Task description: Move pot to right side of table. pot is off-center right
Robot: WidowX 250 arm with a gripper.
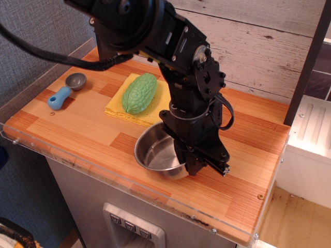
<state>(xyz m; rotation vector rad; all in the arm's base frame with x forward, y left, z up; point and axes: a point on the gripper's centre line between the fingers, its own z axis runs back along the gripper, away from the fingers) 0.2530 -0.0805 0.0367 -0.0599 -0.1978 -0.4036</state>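
The gripper (192, 161) is clamped on the right rim of the pot (159, 155), a shallow shiny steel pan tilted slightly, its left edge low over the table (243, 170); whether it touches the wood cannot be told. The pot sits just left of the gripper, near the table's front edge, about midway along it. Up and to the left of the gripper, a green bumpy vegetable (138, 93) lies on a yellow cloth (116, 106), near the pot but apart from it. Farther left, well apart, a small grey scoop with a blue handle (66, 90) rests near the table's left end. To the right of the gripper the striped orange-brown planks are bare up to the clear plastic rim (256, 235). Behind stands a whitewashed plank wall (258, 46); a dark post (310, 57) rises at the right, beside a white unit (310, 139).
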